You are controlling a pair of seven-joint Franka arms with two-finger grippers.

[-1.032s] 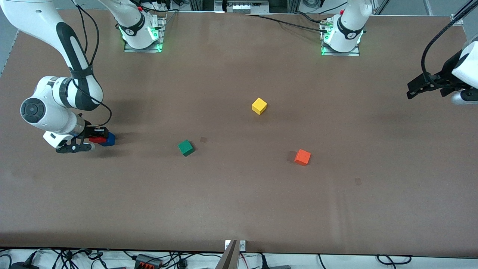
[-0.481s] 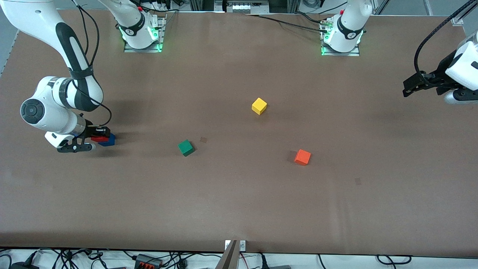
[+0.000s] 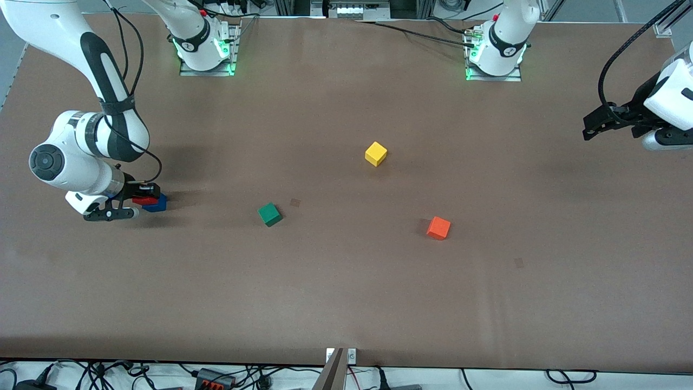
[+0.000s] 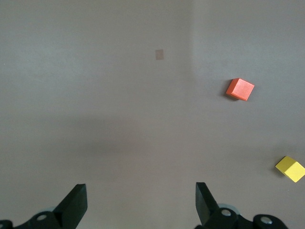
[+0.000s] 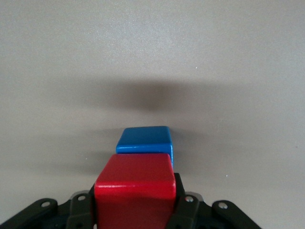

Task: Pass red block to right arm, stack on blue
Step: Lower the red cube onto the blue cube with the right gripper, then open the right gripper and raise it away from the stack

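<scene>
The right gripper is clenching the red block over the blue cube; the left gripper is waiting, jaws released.

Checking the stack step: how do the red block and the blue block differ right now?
The red block is clamped in the shut right gripper; the blue block is free. The red block is carried over the blue block, which rests on the table. Colours differ: bright red against dark blue. Both are plain cubes of like size.
</scene>
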